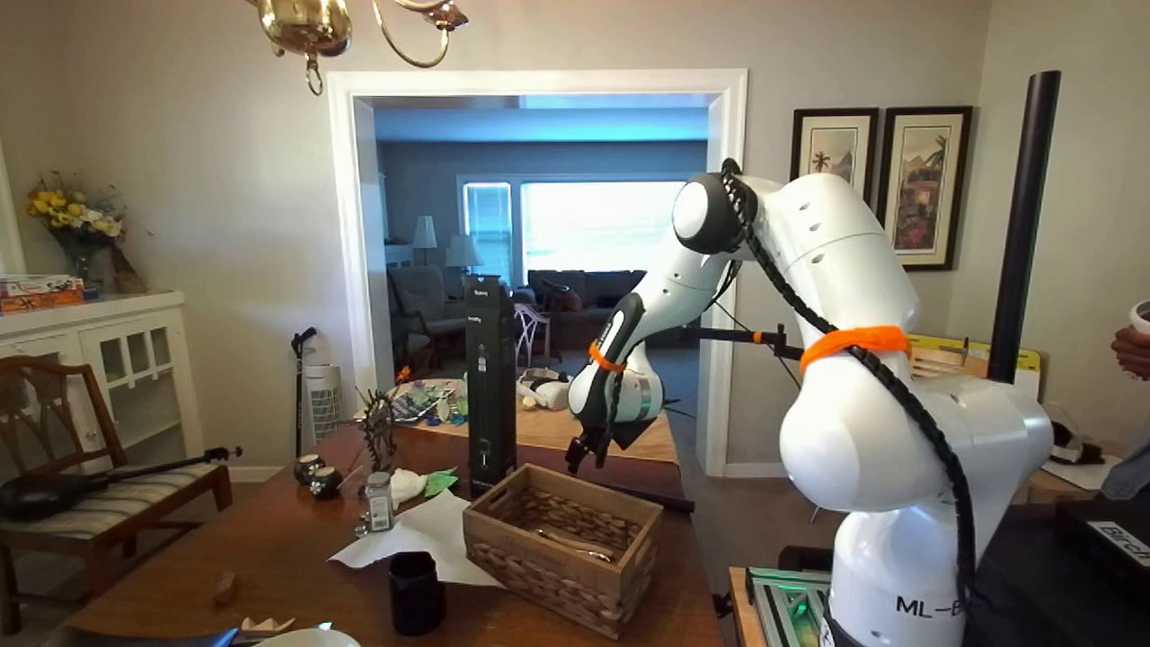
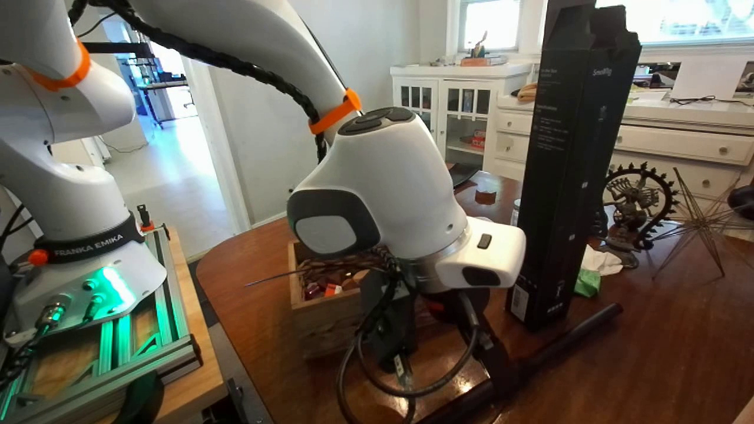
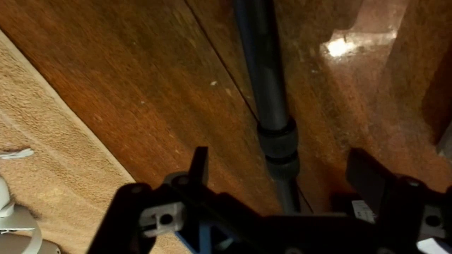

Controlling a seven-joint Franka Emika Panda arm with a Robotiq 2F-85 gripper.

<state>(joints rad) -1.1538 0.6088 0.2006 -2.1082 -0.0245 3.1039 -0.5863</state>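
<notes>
My gripper point(image 3: 279, 151) is open and empty, its fingers on either side of a black pole point(image 3: 263, 63) with ringed collars. The pole lies on the brown wooden table point(image 3: 159, 116); I cannot tell whether the fingers touch it. In an exterior view the gripper point(image 1: 588, 456) hangs behind a wooden basket point(image 1: 548, 575) with woven sides. The pole also shows in an exterior view point(image 2: 574, 333), running out from under the gripper, which is partly hidden by cables there. A tall black box point(image 2: 565, 176) stands upright close to the gripper and pole.
A black cup point(image 1: 416, 598), white paper point(image 1: 431, 539) and a glass jar point(image 1: 379, 503) are by the basket. A dark statue point(image 2: 633, 206) and a wire star point(image 2: 701, 227) stand beyond the box. A tan-topped surface point(image 3: 53, 141) adjoins the table.
</notes>
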